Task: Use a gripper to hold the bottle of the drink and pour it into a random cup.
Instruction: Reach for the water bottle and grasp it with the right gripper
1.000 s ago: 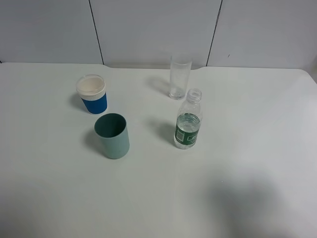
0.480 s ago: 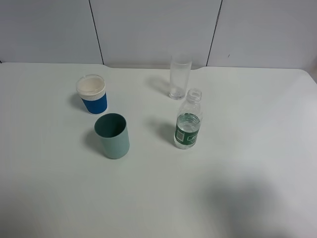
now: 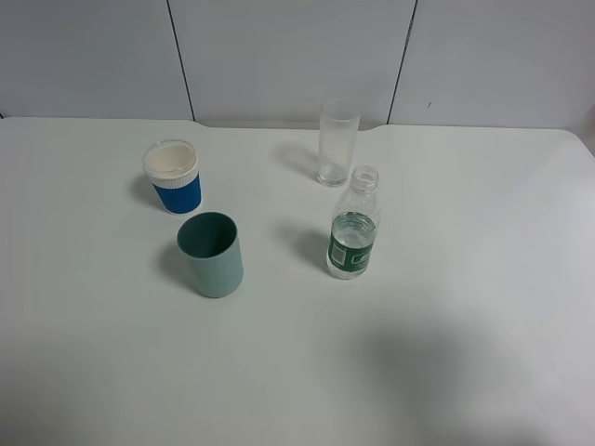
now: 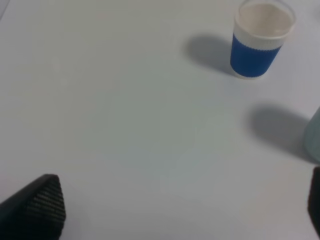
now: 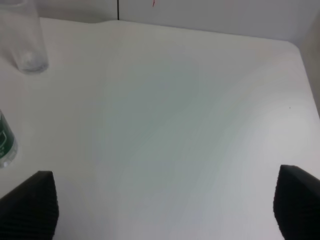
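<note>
bottle [image 3: 353, 232], green label [image 3: 350, 250] (print unreadable), blue-sleeved cup [image 3: 173, 177]

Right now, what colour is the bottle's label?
The bottle label is dark green, clearest in the exterior high view.

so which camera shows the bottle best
The exterior high view: the bottle stands whole and upright there, from open neck to base, with nothing in front of it. The right wrist view catches only a sliver of it, green label and base, at the frame's edge. The left wrist view misses it entirely.
</note>
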`<action>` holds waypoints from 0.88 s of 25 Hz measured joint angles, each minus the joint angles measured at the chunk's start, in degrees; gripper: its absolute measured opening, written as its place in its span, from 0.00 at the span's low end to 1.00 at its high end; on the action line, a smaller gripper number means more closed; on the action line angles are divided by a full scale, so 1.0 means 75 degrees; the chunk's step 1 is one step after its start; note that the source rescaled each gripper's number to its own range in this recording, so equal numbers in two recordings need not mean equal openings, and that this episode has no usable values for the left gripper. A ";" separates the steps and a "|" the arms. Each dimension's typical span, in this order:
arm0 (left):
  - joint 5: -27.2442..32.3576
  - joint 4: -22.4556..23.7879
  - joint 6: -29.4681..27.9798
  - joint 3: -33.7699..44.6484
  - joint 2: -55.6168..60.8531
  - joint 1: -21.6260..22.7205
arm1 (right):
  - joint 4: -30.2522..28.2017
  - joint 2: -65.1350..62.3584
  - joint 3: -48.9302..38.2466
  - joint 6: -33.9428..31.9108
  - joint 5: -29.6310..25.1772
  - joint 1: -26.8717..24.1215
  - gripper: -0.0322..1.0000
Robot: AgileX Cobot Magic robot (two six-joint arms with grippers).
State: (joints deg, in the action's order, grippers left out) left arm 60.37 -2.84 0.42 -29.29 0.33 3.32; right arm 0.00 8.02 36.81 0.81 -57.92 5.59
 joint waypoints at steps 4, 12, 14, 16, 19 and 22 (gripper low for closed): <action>0.0000 0.0000 0.0000 0.0000 0.0000 0.0000 | 0.0000 0.1093 0.0576 0.0015 0.0090 0.0000 0.87; 0.0000 0.0000 0.0000 0.0000 0.0000 0.0000 | 0.0000 0.3216 0.0890 0.0290 0.0606 0.0000 0.86; 0.0000 0.0000 0.0000 0.0000 0.0000 0.0000 | 0.0046 0.3668 0.0890 0.0445 0.0710 0.0000 0.86; 0.0000 0.0000 0.0000 0.0000 0.0000 0.0000 | 0.0224 0.4152 0.0890 0.0657 0.0833 0.0000 0.86; 0.0000 0.0000 0.0000 0.0000 0.0000 0.0000 | 0.0674 0.4802 0.0890 0.1070 0.1073 0.0000 0.86; 0.0000 0.0000 0.0000 0.0000 0.0000 0.0000 | 0.1211 0.5379 0.0890 0.1594 0.1317 0.0000 0.86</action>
State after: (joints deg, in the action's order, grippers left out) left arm 60.37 -2.84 0.42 -29.29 0.33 3.32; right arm 9.08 48.36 43.48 12.77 -48.04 5.59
